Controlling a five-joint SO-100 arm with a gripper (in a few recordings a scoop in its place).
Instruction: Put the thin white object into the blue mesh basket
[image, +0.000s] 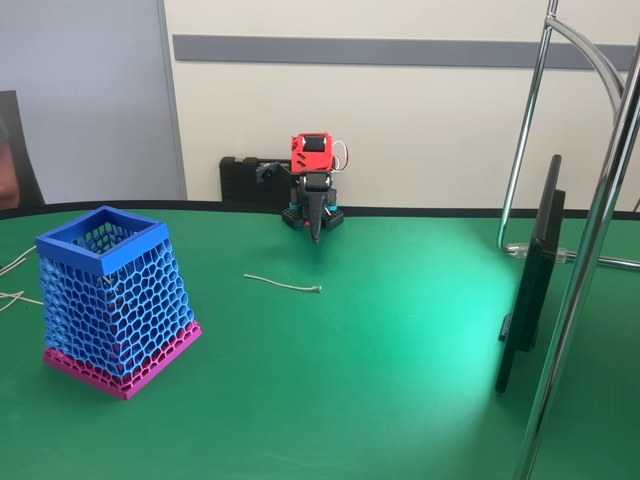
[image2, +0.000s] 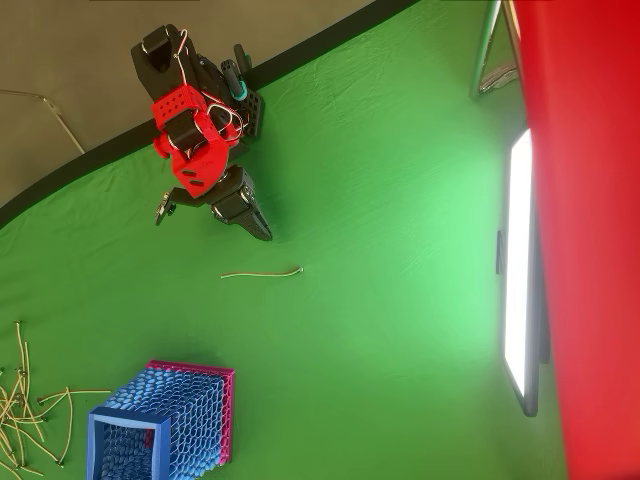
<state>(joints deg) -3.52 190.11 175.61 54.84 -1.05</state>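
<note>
1. One end effector (image: 317, 236) hangs point-down at the far edge of the green tabletop (image: 380, 330), its dark fingers drawn together into a single tip with nothing between them; the overhead view shows the same closed tip (image2: 263, 233) aimed away from the arm's base.
2. Red and black arm (image: 313, 175) sits folded above it, standing at the far edge of the tabletop in front of a pale wall; from overhead the arm (image2: 195, 140) is near the black-trimmed edge.
3. White string (image: 283, 285) lies flat on the cloth near the end effector, toward the front and a little to the left in the fixed view, apart from the fingers and touching nothing else. It is slightly wavy, with a small knob at its right end. In the overhead view the string (image2: 262, 272) lies just below the tip.
4. Blue basket (image: 102, 240) stands upright at the left side of the tabletop, well apart from the string, with a solid square rim, honeycomb walls and a magenta band at its foot. From overhead the basket (image2: 125, 418) sits near the lower left corner.
5. Several pale cords (image2: 25, 400) lie scattered beside the basket at the left edge.
6. Dark screen (image: 528, 280) stands edge-on at the right side, beside chrome tubes (image: 590, 250).
</note>
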